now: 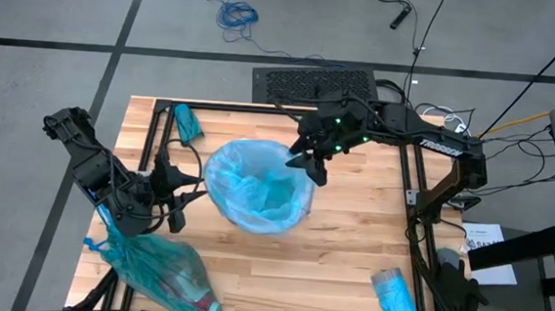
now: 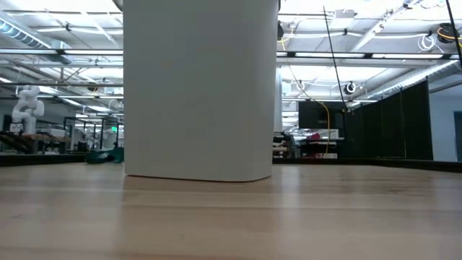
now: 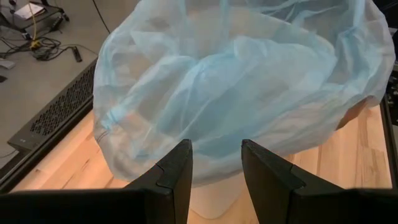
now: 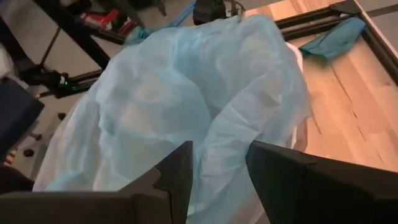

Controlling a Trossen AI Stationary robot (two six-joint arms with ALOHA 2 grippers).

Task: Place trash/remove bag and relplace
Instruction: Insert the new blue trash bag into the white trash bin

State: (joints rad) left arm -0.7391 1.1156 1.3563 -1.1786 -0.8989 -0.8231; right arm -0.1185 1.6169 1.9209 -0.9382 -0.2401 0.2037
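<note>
A white bin [image 2: 198,87] stands mid-table, lined with a pale blue bag [image 1: 256,185] whose rim is folded out over the bin's top. My left gripper [image 3: 216,149] is open, level with the bag's left side [image 1: 195,189] and just short of it. My right gripper [image 4: 219,149] is open at the bag's far right rim [image 1: 308,166], with a fold of the rim between its fingers. A tied teal bag [image 1: 166,275] lies on the table's near left corner. Trash shows through it as red and dark shapes. My right gripper comes at the bag's far right rim [image 4: 217,134] slanting down from the table's right. A fold of the rim lies in the gap between its fingers, but I cannot tell whether they touch it. The bag stays draped over the bin.
A folded teal bag [image 1: 187,122] lies at the far left of the table, and a folded blue one [image 1: 395,296] at the near right. Black frame rails [image 1: 152,132] run along the table's left, far and right sides. Bare wood lies in front of the bin.
</note>
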